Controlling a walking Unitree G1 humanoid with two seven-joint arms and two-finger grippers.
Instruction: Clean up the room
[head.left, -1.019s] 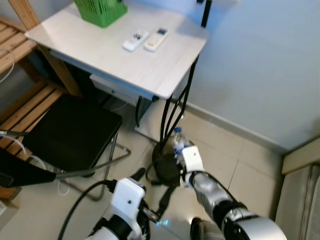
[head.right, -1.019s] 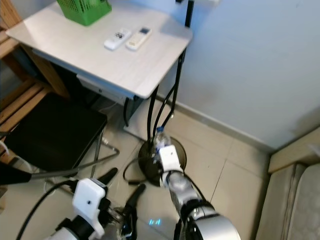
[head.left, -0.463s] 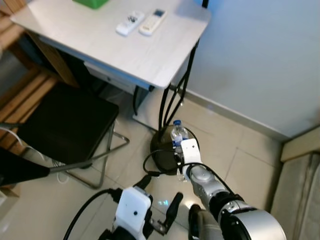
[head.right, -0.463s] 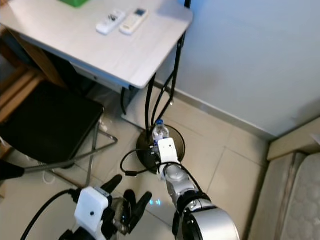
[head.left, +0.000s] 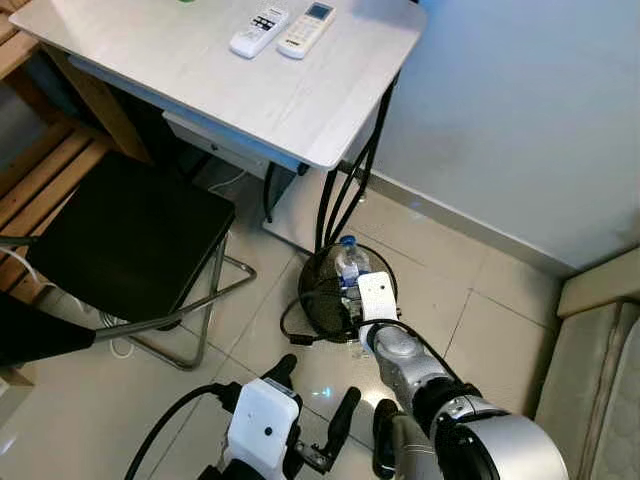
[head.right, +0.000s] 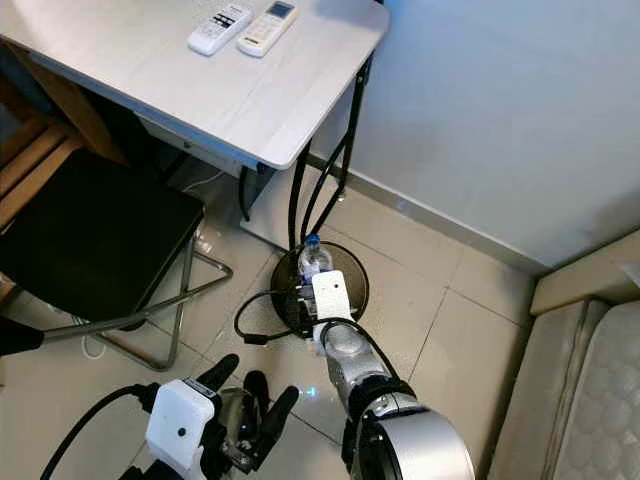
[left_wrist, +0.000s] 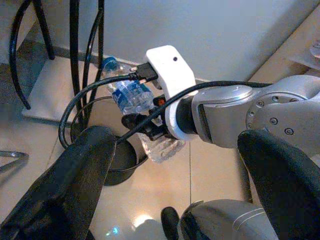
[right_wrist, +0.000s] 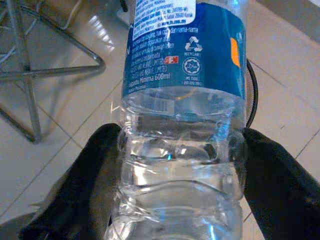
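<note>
The right tool is seen from the head pinching a water bottle held over a black bin on the floor beside the tabletop — the bottle should be centred before release. From the left wrist, the left tool is spread and idle; from the right wrist, the grip sits low on the bottle — it should be loosened gently.

There are two remote controls on one table, one plastic bottle, one black bin, one black chair and two robot hands.
</note>
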